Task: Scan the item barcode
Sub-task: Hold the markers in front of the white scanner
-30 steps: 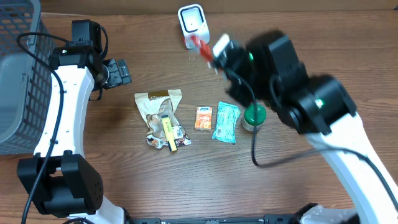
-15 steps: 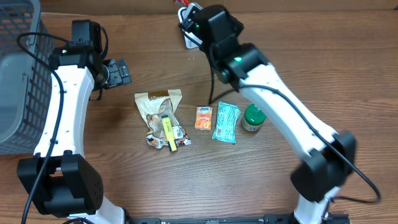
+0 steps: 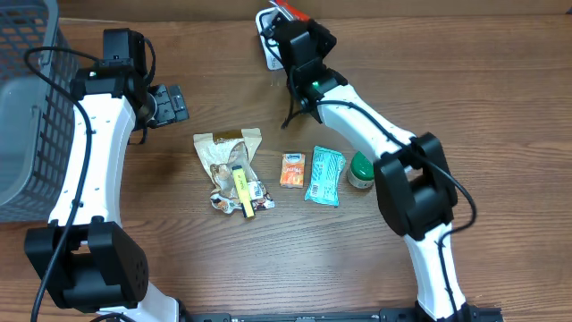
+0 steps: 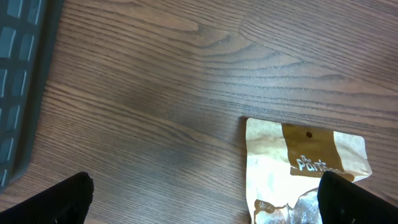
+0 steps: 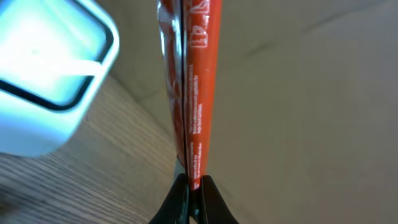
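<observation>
A thin red packet [image 5: 191,81] stands on edge, and my right gripper [image 5: 194,183] is shut on its lower end. The white barcode scanner [image 5: 46,74] sits just left of the packet, its pale window facing the camera. From overhead, the right gripper [image 3: 292,25] holds the red packet [image 3: 291,11] at the table's far edge, right beside the scanner [image 3: 265,21], which the arm mostly hides. My left gripper [image 3: 170,103] hangs open over bare wood at the left. Its fingers [image 4: 62,199] hold nothing, and a brown snack bag [image 4: 305,168] lies by the right finger.
In the middle of the table lie the brown snack bag [image 3: 228,152], a yellow stick [image 3: 242,190], a small orange packet [image 3: 292,169], a teal packet [image 3: 323,175] and a green-lidded can [image 3: 363,168]. A grey basket [image 3: 27,98] stands at the far left.
My right arm has swung from right of centre to the back edge, carrying the red packet to the scanner. The left arm has not moved.
</observation>
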Robot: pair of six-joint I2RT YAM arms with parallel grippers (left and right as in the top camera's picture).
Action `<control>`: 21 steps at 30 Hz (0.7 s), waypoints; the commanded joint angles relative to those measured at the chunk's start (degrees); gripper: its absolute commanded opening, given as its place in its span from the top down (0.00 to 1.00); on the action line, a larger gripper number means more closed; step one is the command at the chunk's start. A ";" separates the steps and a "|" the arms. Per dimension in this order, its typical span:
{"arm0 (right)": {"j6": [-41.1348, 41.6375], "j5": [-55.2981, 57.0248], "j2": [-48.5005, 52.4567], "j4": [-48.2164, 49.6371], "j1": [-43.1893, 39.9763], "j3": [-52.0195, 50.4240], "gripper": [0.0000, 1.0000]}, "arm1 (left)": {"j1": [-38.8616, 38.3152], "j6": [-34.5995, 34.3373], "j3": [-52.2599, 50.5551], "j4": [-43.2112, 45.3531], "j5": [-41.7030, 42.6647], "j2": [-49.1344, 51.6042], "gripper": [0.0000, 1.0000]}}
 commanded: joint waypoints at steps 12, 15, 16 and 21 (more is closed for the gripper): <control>-19.21 0.70 8.87 14.03 -1.79 0.96 0.97 | -0.39 1.29 0.87 0.04 -0.28 -0.87 0.00; -21.31 1.11 10.71 17.16 -1.79 0.96 0.97 | -0.39 1.29 0.87 0.04 -0.28 -0.87 0.00; -21.29 1.57 11.32 18.34 -1.81 0.96 0.97 | -0.39 1.29 0.87 0.04 -0.28 -0.87 0.00; -21.29 1.55 13.00 18.93 -1.79 0.96 0.97 | -0.39 1.29 0.87 0.07 -0.28 -0.87 0.00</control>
